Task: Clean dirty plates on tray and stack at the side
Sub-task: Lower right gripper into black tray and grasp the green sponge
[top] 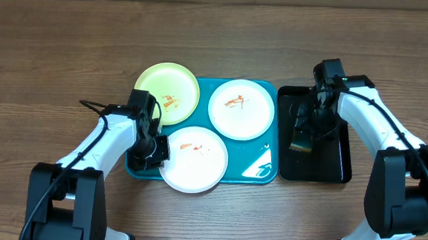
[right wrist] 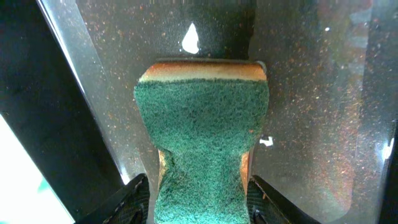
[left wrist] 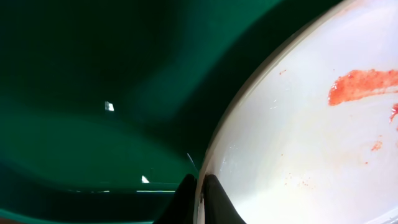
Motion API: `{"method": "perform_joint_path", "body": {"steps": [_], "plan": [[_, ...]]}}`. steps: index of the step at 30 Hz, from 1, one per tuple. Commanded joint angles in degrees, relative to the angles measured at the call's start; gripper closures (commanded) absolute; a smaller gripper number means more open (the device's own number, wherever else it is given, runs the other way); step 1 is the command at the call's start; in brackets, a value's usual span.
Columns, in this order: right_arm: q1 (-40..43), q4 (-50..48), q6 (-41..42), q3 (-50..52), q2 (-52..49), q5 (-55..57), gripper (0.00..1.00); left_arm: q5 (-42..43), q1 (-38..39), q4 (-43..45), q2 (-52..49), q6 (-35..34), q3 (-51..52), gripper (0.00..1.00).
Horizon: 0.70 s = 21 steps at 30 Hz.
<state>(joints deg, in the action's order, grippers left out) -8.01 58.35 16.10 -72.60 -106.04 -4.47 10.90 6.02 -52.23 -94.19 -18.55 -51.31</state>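
Wood-grain tabletop (top: 55,43), seen from overhead, carrying two trays side by side.

Item 1: tray (top: 259,167), turquoise, glossy, rounded corners and a raised rim, at the middle of the tabletop.

Item 2: yellow-green plate (top: 164,83), round and shallow, at the tray's far left corner. Part of it lies over the tray's rim and onto the wood. An orange-red mark sits toward its near side.

Item 3: far white plate (top: 242,109), inside the tray at its far right, with a small orange-red mark near the centre.

Item 4: near white plate (top: 197,160), at the tray's near edge, overhanging the rim toward the robot. Orange-red smears (left wrist: 360,86) lie on its face.

Item 5: black tray (top: 334,161), narrower, just right of the turquoise one, glossy and speckled in the right wrist view.

Item 6: sponge (right wrist: 199,124), green scouring face up over a yellow-orange body, lying in the black tray's left half.

Item 7: left fingers (top: 159,148), at the left edge of the near white plate. They are closed down to a sliver, and in the left wrist view the plate's rim runs between them.

Item 8: right fingers (top: 305,129), over the black tray. They are partly closed, pressing the sponge from both sides so that its middle is pinched into a waist.
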Motion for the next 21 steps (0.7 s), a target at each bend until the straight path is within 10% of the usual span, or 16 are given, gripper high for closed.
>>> {"method": "perform_joint_path", "body": {"steps": [1,21], "plan": [[-0.3,-0.5,0.5,0.3,-0.2,1.0,0.48,-2.3,0.4,0.2,-0.7,-1.2,0.6,0.94],[-2.3,-6.4,2.2,4.9,-0.6,3.0,0.50,-2.3,0.4,0.0,-0.7,-1.2,0.6,0.95]]}}
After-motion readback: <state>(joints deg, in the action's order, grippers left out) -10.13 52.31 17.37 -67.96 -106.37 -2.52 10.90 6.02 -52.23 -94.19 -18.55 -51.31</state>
